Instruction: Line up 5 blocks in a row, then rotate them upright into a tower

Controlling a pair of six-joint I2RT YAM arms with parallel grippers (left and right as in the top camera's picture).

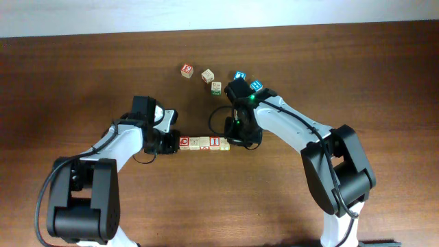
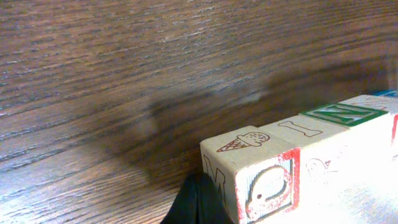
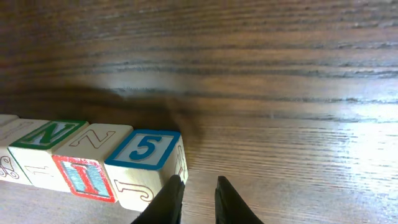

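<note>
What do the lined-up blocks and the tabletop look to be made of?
The blocks look like pale matte wood, with faint grain and coloured printed faces. The table has a dark wood-grain top with a slight sheen; whether it is solid wood, veneer or laminate cannot be told.

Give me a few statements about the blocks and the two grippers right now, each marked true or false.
The blocks between the grippers form one touching row. True.
The block at the end by the right gripper is the blue 5 block. True.
The right gripper holds the blue 5 block. False: its fingers stand beside it with nothing between them.
Every block is in the row. False: loose blocks lie apart, farther back.
The ice-cream block sits at the end by the left gripper. True.
</note>
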